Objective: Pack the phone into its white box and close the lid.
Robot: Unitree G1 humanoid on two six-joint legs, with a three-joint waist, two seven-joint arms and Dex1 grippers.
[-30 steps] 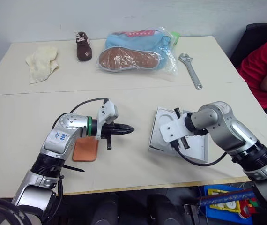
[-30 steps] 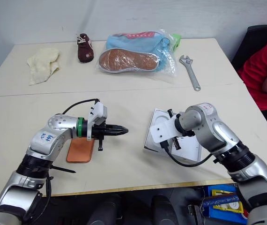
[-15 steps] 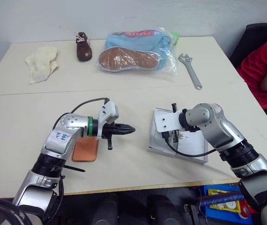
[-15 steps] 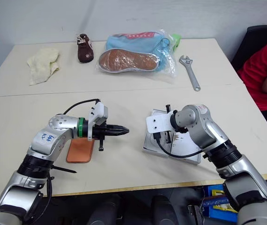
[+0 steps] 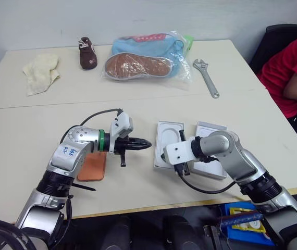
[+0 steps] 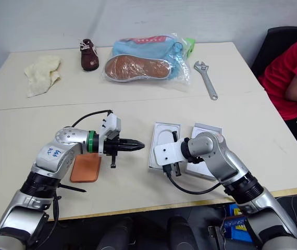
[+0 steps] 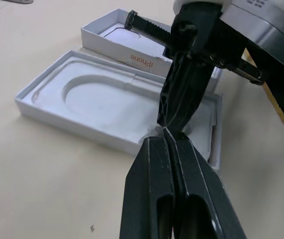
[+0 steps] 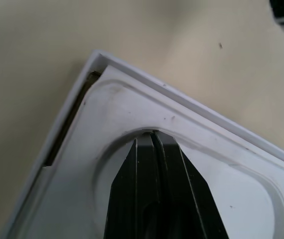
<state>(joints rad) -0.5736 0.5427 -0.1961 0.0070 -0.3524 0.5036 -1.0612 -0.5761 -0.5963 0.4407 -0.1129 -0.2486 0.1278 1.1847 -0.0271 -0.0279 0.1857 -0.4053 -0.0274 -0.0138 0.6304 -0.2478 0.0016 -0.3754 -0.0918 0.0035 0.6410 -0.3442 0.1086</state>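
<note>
Fingers pressed together on both grippers, I am poking the right gripper (image 5: pixel 182 167) into the moulded white insert (image 5: pixel 168 136) (flat orange phone (image 5: pixel 92 166) lying unpacked beneath my left gripper (image 5: pixel 144 143)).

Lab, pale worktable (image 5: pixel 138 99), scattered test props

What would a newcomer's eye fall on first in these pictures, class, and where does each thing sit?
Two robot arms meet at the table's near edge: the shut right gripper presses down into a white tray with a moulded insert, another white box half beside it. The shut left gripper points at them, an orange phone lying flat under that arm. At the far side lie a bagged blue shoe, a wrench and a cloth.
</note>
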